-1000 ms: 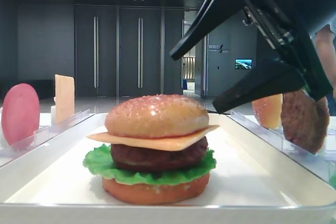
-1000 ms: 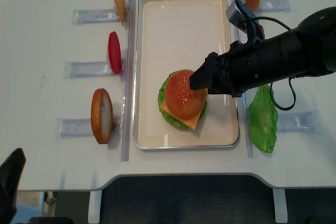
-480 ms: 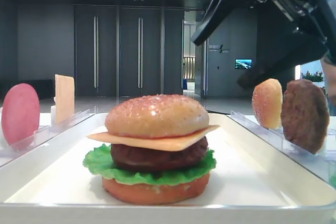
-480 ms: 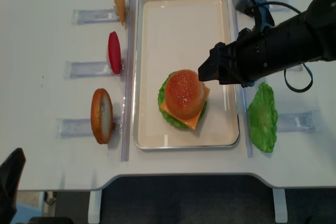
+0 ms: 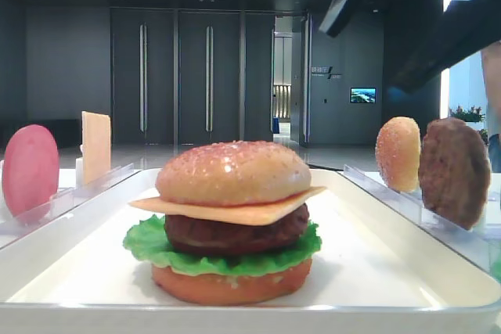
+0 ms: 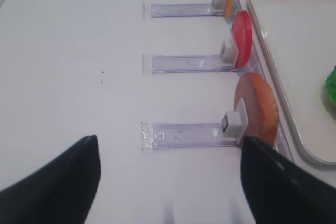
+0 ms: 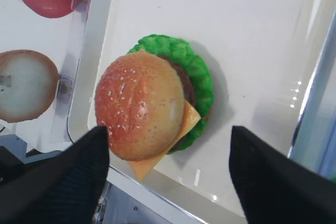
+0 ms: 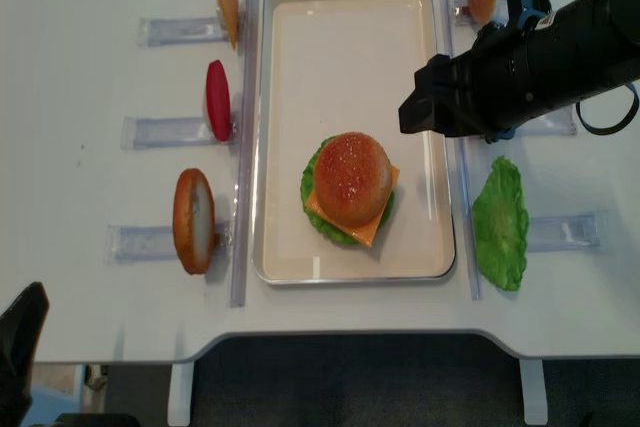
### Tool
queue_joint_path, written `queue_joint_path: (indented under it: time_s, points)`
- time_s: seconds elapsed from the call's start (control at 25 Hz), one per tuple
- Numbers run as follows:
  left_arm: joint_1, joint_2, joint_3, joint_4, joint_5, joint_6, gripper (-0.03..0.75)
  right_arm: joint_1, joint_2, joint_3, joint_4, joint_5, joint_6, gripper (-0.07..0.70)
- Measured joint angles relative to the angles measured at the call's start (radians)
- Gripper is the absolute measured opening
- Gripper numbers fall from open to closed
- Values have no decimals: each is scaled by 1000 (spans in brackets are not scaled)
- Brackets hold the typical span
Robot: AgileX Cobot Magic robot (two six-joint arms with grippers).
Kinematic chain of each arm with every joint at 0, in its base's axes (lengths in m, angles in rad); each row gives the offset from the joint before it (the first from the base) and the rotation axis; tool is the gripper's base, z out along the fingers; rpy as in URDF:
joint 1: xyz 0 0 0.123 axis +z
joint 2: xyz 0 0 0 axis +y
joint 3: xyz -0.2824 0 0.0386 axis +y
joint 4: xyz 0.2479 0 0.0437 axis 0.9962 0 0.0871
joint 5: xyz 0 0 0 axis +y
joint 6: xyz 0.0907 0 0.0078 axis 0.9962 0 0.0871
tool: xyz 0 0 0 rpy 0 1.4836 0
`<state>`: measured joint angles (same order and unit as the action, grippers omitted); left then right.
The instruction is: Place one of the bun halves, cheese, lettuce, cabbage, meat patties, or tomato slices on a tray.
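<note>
R pincer (image 7: 168, 174) wide open, empty, above the bun half (image 7: 140, 105) topping stack on tray (image 8: 350, 17). Bun prob light, stiff, glossy: grip across dome sides.

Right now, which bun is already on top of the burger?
The bun top lying dome-up on the cheese in the white tray. The other two buns stand on edge in clear racks beside the tray: one left, one far right.

Right gripper (image 8: 425, 112) risen, pulled back right off bun top (image 8: 352, 177); bun fully uncovered.
</note>
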<state>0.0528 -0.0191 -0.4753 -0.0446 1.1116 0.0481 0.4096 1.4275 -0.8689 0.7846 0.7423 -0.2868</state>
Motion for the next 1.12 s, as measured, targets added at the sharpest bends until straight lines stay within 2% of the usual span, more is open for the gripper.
queue_joint_path:
  time_s: [0.2, 0.44, 0.64, 0.96, 1.12]
  points:
    - [0, 0, 0, 0, 0, 0, 641, 0, -10, -77, -211, 75, 156, 473]
    - [0, 0, 0, 0, 0, 0, 641, 0, -29, -171, -409, 165, 281, 473]
    - [0, 0, 0, 0, 0, 0, 641, 0, -30, -256, -601, 277, 385, 473]
    - [0, 0, 0, 0, 0, 0, 641, 0, -30, -336, -800, 419, 455, 473]
    - [0, 0, 0, 0, 0, 0, 641, -22, -32, -339, -819, 444, 460, 473]
